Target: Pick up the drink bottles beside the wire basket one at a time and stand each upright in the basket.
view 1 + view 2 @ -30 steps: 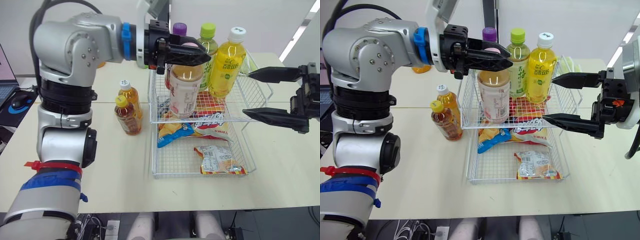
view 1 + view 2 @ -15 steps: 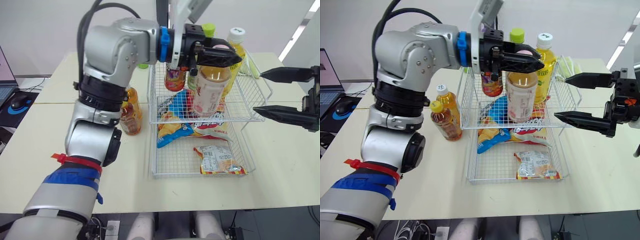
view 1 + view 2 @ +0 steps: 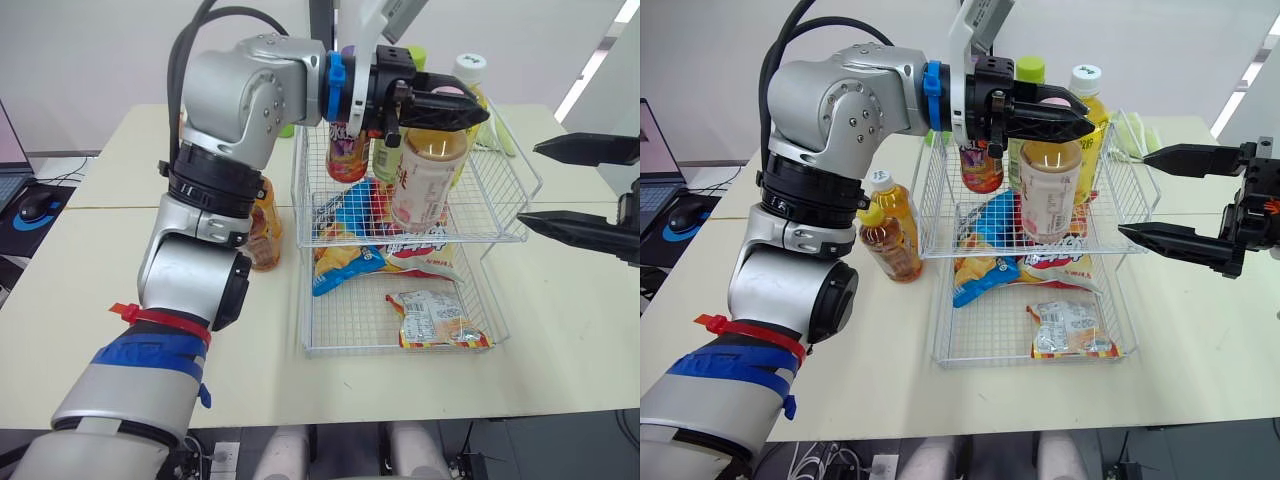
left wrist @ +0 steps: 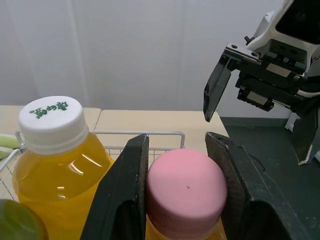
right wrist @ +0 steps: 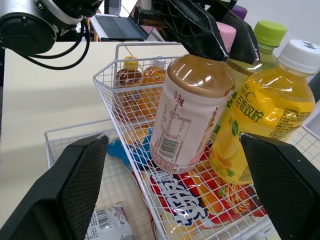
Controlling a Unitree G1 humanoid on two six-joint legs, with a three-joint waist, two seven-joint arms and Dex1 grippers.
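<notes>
The drink bottle with the pink cap and pale label point(image 3: 424, 186) hangs in our left hand point(image 3: 462, 103), whose two black fingers point(image 4: 123, 186) close on either side of the cap. The bottle is inside the upper tier of the wire basket point(image 3: 936, 215), a little tilted, with its base down near the mesh floor. We cannot tell whether the base touches the mesh.

Just behind it in the same tier stand three more bottles, all upright: a yellow one with a white cap point(image 5: 265, 115), a green-capped one point(image 5: 268, 34), and a purple-capped one point(image 3: 345, 152).

Bright snack packets point(image 3: 992, 226) lie beneath the floor of the upper tier. A further packet point(image 3: 1070, 330) lies flat in the lower tier, and a chip bag point(image 3: 985, 276) pokes out between the two tiers.

Two amber tea bottles are upright on the surface point(image 3: 100, 200) just beside the basket's left side. One has a yellow cap point(image 3: 887, 243) and one a white cap point(image 3: 896, 200), and they stand close together.

Our right hand point(image 3: 1134, 194) hovers off the right side of the basket, its fingers spread wide and holding nothing.
</notes>
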